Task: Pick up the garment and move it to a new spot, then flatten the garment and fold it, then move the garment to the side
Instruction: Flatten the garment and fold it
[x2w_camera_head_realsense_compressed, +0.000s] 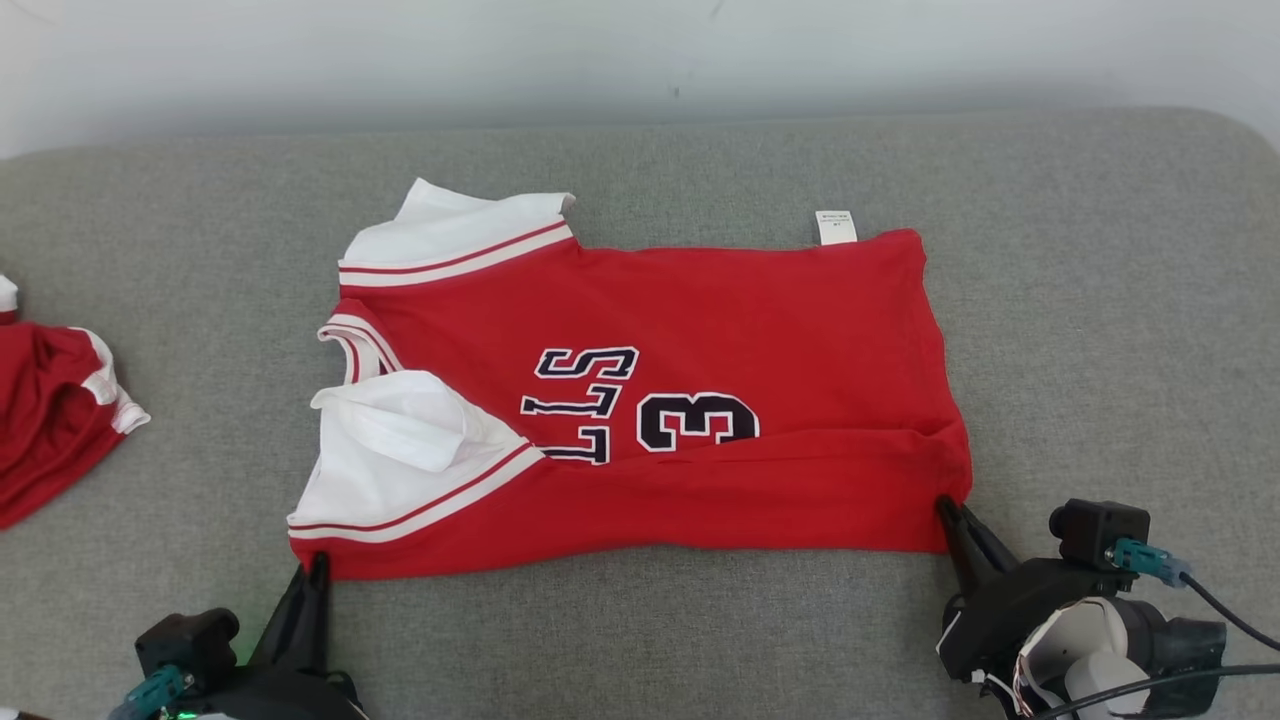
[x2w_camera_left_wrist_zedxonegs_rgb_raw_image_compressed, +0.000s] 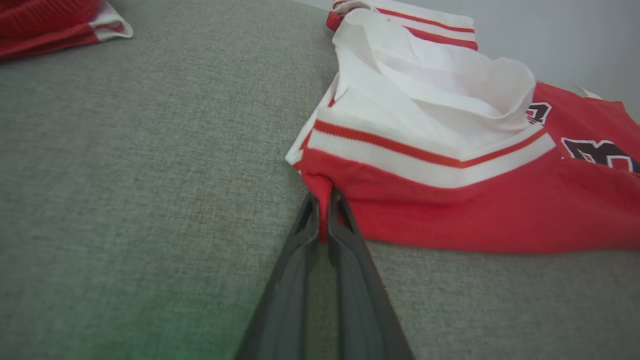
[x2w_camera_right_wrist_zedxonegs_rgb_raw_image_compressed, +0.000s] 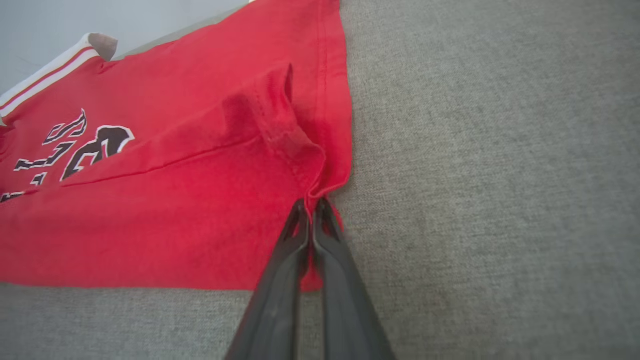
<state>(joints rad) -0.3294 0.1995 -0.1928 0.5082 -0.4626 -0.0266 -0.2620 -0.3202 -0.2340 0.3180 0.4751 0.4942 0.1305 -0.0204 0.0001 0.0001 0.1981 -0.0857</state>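
Left gripper clamps the near sleeve-end corner of the red, white-sleeved fabric jersey. Right gripper clamps its near hem corner; the jersey lies beyond both.

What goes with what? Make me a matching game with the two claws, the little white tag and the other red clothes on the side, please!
Things:
1. left claw
2. right claw
3. white tag
4. other red garment

Places:
A. sticking out at the far edge of the jersey
B. lying apart from the jersey, at the left side of the grey cushion
C. shut on the jersey's corner beside the white sleeve
D. shut on the jersey's plain red corner

Pairs: 1-C, 2-D, 3-A, 4-B
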